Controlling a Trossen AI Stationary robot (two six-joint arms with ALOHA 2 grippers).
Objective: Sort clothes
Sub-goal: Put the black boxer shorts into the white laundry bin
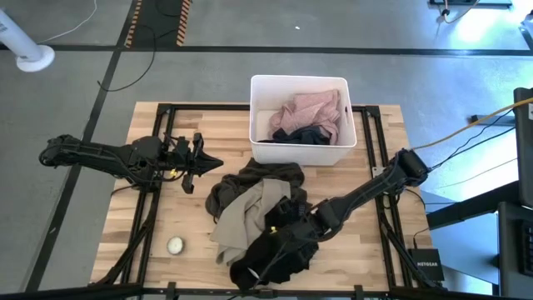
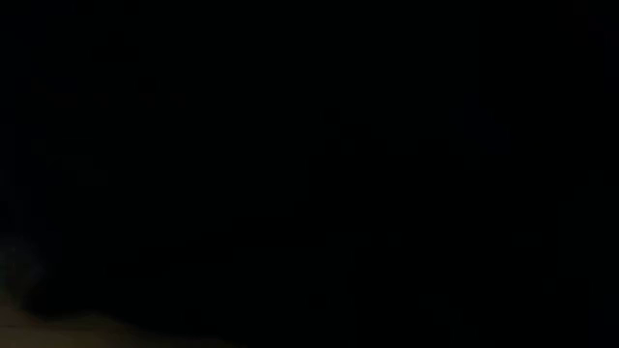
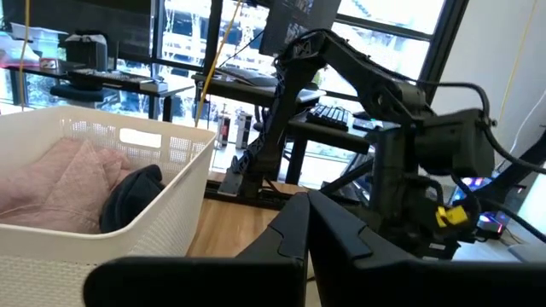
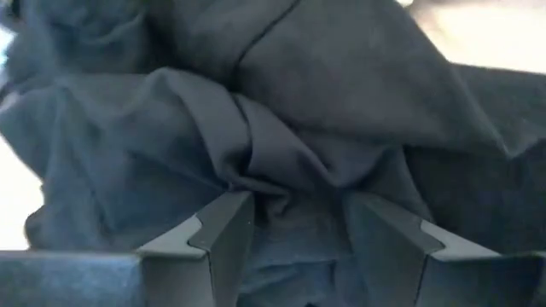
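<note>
A black garment (image 1: 271, 260) lies crumpled at the table's near edge, partly on a khaki-beige garment (image 1: 248, 217). That one overlaps a dark olive-brown garment (image 1: 250, 179) near the table's middle. A pale pink garment (image 1: 310, 112) and a dark one (image 1: 304, 135) lie in the white bin (image 1: 260, 108) at the far side. My right gripper (image 1: 279, 237) is down on the black garment (image 4: 341, 102), part open around a bunch of it. My left gripper (image 1: 215, 162) is shut and empty, left of the bin; it also shows in the left wrist view (image 3: 307, 230). The low view is dark. My right gripper has a gathered fold of the black garment (image 4: 286, 192) between its two fingers (image 4: 226, 226); creases run in toward the fold. The fingers slant down from the table's right side. The rest of the garment lies on the table and on the khaki-beige garment.
A small white ball (image 1: 175, 245) lies at the table's near left. Black frame rails (image 1: 154, 208) run along the table's left and right sides. Bare wood (image 1: 166, 125) shows at the far left, beside the bin.
</note>
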